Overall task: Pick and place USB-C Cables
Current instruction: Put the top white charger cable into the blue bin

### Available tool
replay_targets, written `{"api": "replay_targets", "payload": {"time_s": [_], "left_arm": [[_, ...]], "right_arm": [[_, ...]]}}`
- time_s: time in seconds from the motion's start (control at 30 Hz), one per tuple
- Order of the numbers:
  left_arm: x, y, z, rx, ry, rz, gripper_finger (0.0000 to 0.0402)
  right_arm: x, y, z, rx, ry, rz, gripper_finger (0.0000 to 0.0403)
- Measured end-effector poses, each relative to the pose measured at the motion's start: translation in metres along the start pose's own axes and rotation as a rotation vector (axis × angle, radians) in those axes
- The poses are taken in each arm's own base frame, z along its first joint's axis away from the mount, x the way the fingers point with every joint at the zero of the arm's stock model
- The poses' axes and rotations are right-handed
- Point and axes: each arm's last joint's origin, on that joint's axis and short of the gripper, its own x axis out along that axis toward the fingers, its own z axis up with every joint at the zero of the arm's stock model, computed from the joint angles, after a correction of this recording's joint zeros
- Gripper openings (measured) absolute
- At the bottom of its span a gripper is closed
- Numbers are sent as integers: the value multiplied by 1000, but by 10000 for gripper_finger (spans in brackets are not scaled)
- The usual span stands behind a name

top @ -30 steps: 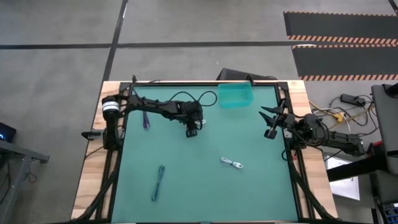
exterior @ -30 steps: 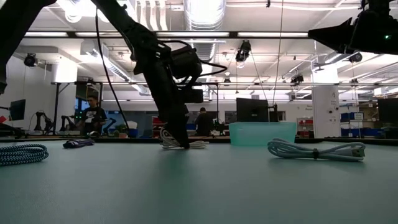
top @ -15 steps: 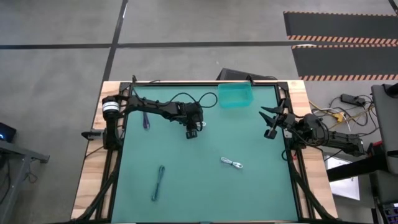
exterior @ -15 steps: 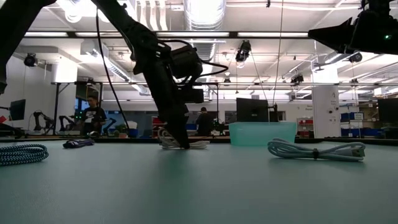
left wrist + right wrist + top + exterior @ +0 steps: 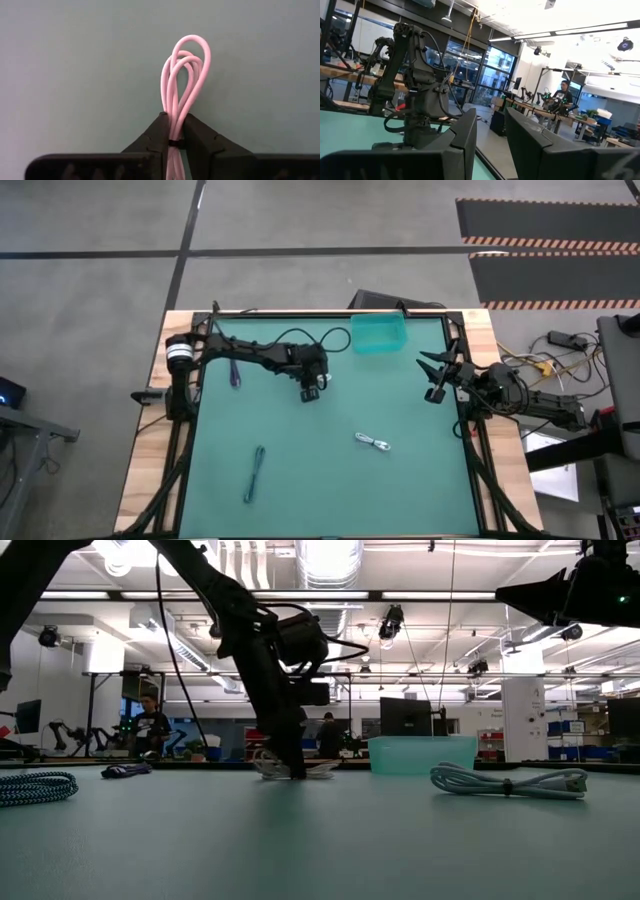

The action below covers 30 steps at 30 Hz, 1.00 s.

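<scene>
The left end effector (image 5: pixel 174 142) is clamped on a coiled white USB-C cable (image 5: pixel 184 85) lying on the tabletop (image 5: pixel 330 450); the grasp looks made, so lifting toward the teal bin (image 5: pixel 379 333) likely follows. The right end effector (image 5: pixel 437 376) waits, fingers apart.

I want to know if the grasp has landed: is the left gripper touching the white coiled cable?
Touching. In the left wrist view the left gripper has both fingers pressed against the white cable, its strands pinched between them with no gap.
</scene>
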Motion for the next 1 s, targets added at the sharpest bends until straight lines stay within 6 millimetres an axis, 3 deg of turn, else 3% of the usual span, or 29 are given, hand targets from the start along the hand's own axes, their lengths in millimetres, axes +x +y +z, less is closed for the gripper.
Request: {"api": "replay_targets", "payload": {"time_s": [0.3,0.67,1.0], "left_arm": [[-10,1,11,0,-20,-2,5],[-16,-1,20,4,-56,-4,4],[-45,-10,50,26,-182,-9,3]], "right_arm": [[0,0,0,-1,0,0,93],[0,0,0,-1,0,0,93],[0,0,0,-1,-1,0,93]]}}
